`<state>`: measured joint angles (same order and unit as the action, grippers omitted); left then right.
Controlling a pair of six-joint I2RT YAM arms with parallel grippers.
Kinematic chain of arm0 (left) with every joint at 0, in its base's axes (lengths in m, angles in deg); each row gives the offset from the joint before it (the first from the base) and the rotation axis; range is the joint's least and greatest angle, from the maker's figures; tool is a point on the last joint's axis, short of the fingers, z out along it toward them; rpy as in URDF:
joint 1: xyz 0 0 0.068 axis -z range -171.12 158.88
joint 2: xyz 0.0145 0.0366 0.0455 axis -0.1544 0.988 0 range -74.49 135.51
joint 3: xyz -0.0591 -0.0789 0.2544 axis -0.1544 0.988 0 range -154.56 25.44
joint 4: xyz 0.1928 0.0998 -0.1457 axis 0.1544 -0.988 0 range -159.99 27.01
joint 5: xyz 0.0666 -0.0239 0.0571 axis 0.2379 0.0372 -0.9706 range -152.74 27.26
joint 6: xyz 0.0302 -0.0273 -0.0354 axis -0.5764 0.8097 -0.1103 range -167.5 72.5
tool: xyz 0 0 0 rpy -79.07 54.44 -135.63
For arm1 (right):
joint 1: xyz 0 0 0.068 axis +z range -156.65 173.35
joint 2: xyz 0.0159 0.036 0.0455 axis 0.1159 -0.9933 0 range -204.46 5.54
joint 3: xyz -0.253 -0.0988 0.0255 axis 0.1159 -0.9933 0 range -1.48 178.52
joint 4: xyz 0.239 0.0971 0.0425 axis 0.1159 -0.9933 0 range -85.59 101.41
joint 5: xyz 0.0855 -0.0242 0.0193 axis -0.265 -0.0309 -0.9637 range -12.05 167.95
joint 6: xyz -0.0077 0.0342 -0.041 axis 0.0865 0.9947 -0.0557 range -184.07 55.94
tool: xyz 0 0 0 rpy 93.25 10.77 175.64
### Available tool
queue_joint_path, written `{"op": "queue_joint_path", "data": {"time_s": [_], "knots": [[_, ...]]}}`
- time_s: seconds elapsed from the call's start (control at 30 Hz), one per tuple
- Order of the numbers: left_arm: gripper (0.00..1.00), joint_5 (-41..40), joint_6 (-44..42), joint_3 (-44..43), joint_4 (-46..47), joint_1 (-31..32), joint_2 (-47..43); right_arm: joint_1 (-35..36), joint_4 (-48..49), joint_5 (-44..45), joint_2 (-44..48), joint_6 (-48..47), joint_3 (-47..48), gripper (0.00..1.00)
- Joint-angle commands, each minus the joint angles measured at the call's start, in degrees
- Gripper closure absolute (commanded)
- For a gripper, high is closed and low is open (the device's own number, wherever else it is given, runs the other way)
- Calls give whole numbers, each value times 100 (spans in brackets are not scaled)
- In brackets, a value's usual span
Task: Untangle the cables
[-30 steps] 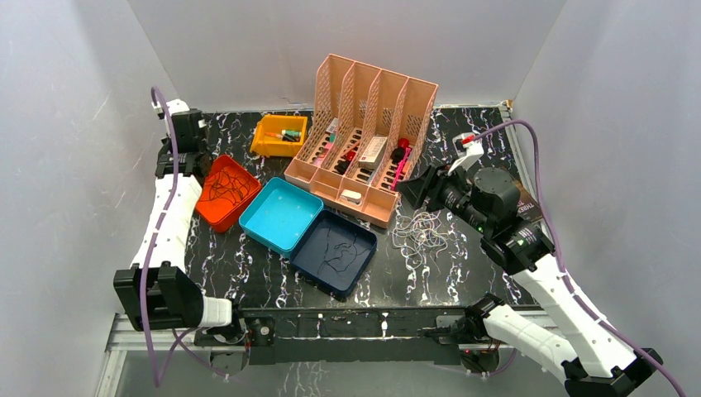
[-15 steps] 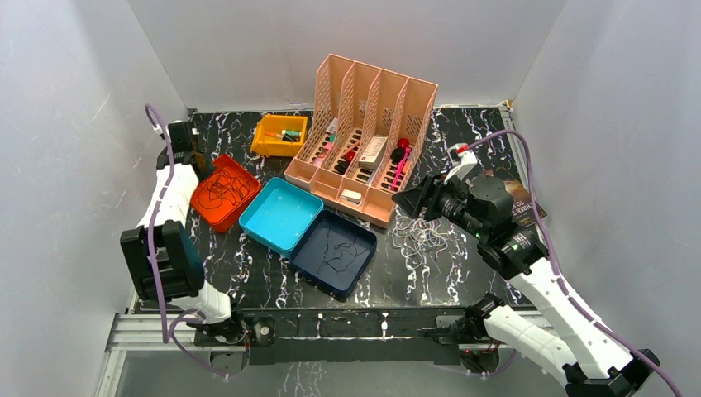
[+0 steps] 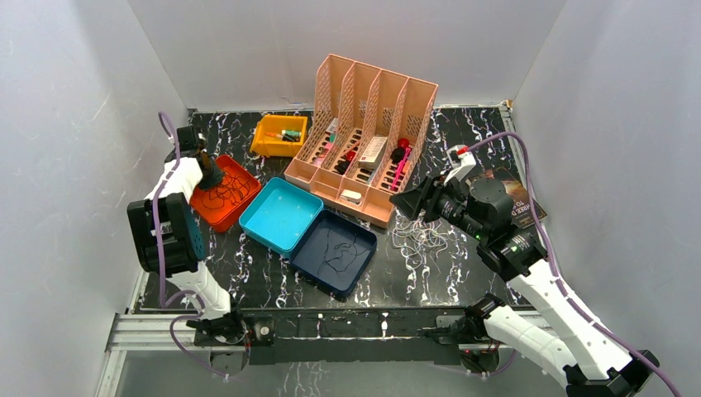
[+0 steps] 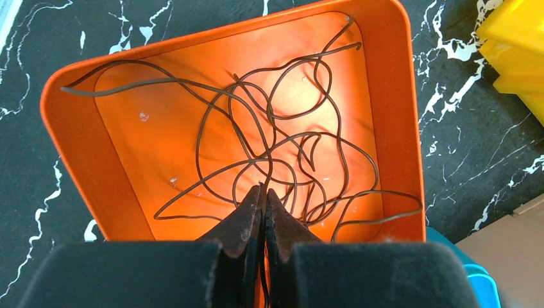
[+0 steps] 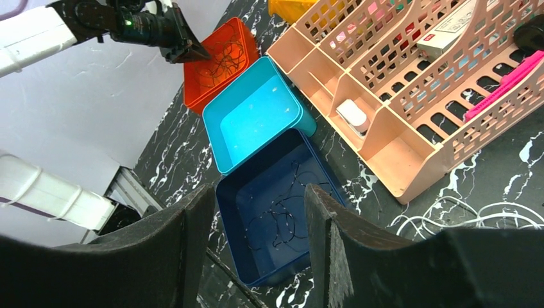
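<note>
Dark brown cables (image 4: 282, 128) lie in a loose tangle inside the orange tray (image 4: 70, 128) at the table's left (image 3: 207, 213). My left gripper (image 4: 263, 188) hangs over that tray (image 3: 213, 178), shut, with one brown strand running in between its tips. Black cables (image 5: 289, 218) lie in the navy tray (image 3: 364, 236). White cables (image 3: 422, 236) sit in a heap on the table in front of the pink organizer. My right gripper (image 5: 256, 192) hovers open and empty near that heap (image 3: 401, 201), facing the trays.
An empty teal tray (image 3: 281, 215) sits between the orange and navy trays. The tall pink organizer (image 3: 364, 141) holds small items at the back centre. A yellow bin (image 3: 279, 135) stands at the back left. White walls close in both sides.
My left arm has lowered its gripper towards the orange tray. The right gripper has drifted slightly left and lower.
</note>
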<state>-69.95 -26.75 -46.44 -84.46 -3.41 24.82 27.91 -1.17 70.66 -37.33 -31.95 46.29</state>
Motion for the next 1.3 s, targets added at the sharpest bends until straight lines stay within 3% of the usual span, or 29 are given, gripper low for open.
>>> {"op": "queue_joint_path", "data": {"time_s": [0.0,0.27,0.63,1.27], "knots": [[100,371,17,-264,-143,-120,73,9,383,-81,8,84,-26,38],[100,665,-74,-202,-219,-150,350,9,397,30,5,122,-53,38],[91,670,-89,-206,-217,-174,174,15,449,27,8,233,-120,38],[48,508,7,-2,-155,-168,-605,14,300,128,129,319,-103,38]]}}
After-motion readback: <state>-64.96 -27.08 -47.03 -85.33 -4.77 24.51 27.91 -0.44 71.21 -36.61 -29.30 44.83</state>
